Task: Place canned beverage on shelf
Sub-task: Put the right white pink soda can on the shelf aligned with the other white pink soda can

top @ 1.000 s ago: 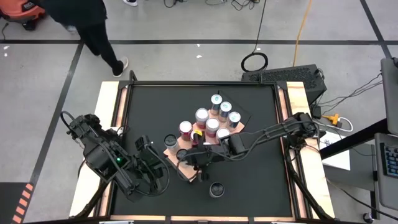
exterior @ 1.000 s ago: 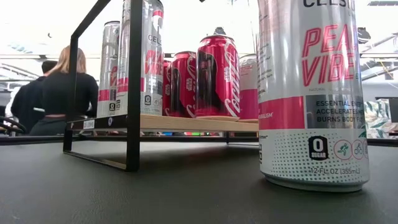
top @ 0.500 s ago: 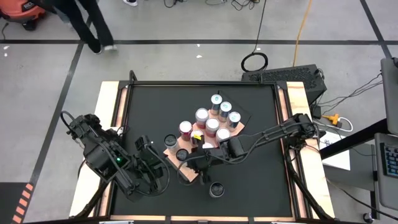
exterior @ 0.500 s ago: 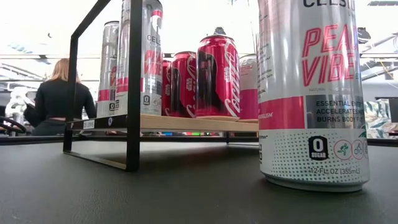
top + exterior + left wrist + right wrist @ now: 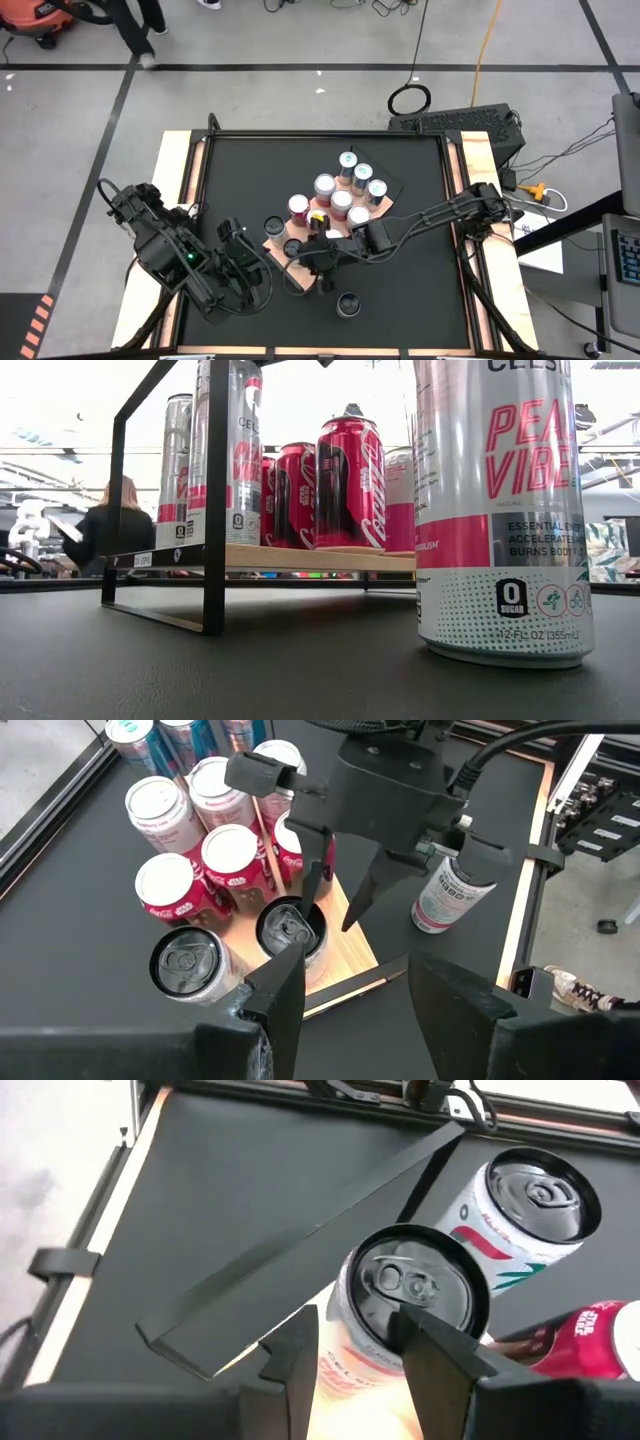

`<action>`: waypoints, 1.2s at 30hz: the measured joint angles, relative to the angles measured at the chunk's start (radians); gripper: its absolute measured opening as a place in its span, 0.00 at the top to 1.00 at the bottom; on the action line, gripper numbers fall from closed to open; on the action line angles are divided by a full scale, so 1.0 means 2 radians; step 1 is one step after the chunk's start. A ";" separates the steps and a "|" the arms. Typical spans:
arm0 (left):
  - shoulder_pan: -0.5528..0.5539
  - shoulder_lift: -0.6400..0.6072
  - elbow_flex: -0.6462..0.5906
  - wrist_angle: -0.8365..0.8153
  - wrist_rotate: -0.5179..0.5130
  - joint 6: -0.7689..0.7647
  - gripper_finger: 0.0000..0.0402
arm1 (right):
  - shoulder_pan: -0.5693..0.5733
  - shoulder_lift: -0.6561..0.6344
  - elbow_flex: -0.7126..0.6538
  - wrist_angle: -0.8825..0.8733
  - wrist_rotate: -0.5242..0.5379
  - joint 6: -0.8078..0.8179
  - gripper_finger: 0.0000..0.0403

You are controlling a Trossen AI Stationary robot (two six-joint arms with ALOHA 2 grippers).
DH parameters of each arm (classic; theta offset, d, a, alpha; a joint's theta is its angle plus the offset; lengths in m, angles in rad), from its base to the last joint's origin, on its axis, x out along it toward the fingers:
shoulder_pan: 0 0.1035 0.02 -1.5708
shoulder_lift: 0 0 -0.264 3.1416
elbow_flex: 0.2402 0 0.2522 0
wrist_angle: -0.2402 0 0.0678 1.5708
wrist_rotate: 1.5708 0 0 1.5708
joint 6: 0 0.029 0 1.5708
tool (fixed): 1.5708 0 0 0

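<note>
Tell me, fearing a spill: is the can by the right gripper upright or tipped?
Upright: the can stands on the shelf, lid up, by the right gripper.

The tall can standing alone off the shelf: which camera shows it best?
The low view: the lone can fills its right side, label readable. The high view shows only its top; the left wrist view shows it small; the right wrist view misses it.

Bright even light, blown-out low background
</note>
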 joint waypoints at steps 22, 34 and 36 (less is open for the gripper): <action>0.003 0.000 0.000 0.000 -0.009 0.004 0.57 | 0.037 -0.013 0.000 -0.048 0.024 0.175 0.71; 0.005 0.000 0.000 0.000 -0.009 0.004 0.57 | 0.022 0.019 0.000 -0.042 0.023 0.197 0.71; 0.005 0.000 0.000 0.000 -0.009 0.004 0.57 | 0.019 0.023 0.000 -0.034 0.021 0.195 0.71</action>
